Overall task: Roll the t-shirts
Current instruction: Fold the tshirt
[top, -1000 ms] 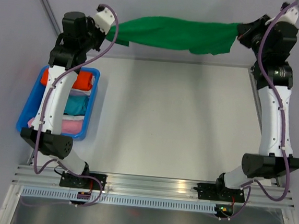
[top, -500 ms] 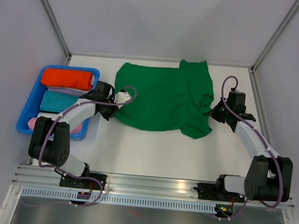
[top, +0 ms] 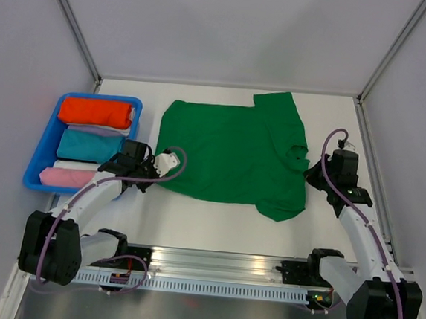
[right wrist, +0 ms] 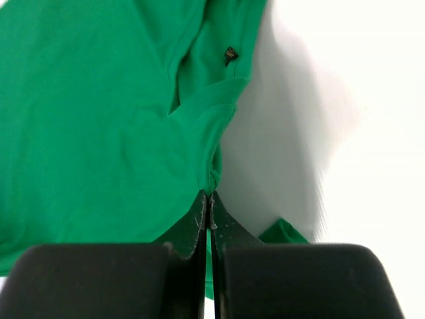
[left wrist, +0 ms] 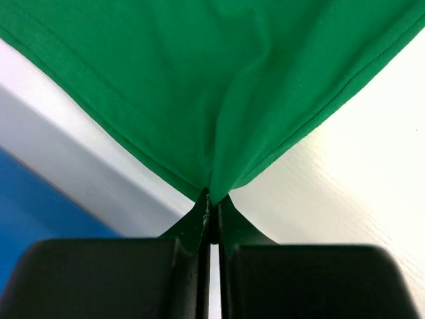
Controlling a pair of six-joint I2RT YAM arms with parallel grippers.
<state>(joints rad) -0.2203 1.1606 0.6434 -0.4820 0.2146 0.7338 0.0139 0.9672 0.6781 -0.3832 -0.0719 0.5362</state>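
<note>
The green t-shirt [top: 232, 152] lies spread nearly flat on the white table, with a sleeve at the back right and another at the front right. My left gripper [top: 158, 171] is shut on the shirt's near-left corner; in the left wrist view the cloth [left wrist: 219, 86] fans out from the closed left gripper [left wrist: 212, 199]. My right gripper [top: 311, 168] is shut on the shirt's right edge; in the right wrist view the cloth [right wrist: 99, 133] is pinched by the right gripper [right wrist: 208, 197].
A blue bin [top: 38, 161] at the left holds an orange-red roll [top: 96, 112], a teal roll [top: 87, 145] and a pink roll [top: 68, 177]. Bare white table [top: 214, 230] lies in front of the shirt. Frame posts stand at the back corners.
The shirt came down from hanging stretched high between the grippers to lying on the table. Both arms lowered and pulled toward the near side, spreading it flatter.
</note>
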